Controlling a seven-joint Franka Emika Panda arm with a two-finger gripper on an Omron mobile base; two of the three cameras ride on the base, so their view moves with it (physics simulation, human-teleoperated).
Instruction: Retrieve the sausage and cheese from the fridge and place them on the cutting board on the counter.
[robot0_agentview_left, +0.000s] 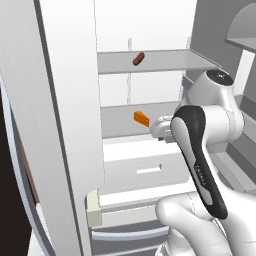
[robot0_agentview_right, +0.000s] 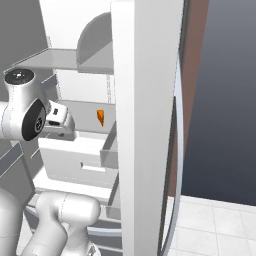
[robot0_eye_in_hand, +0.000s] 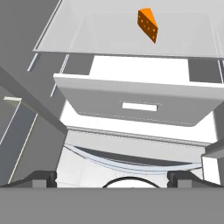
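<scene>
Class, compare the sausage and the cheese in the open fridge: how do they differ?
The sausage is a reddish-brown rounded cylinder; the cheese is an orange wedge. The sausage lies on the upper shelf, the cheese on the shelf below. Both are small and lie untouched inside the fridge.

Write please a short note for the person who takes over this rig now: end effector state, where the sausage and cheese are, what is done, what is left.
End effector: open, empty, inside the open fridge, in front of the lower shelf.
Sausage: on the upper shelf, untouched.
Cheese: on the lower shelf above the white drawer, untouched.
Done: fridge doors open, arm reached in.
Left: grasp each item and carry both to the cutting board on the counter.
</scene>
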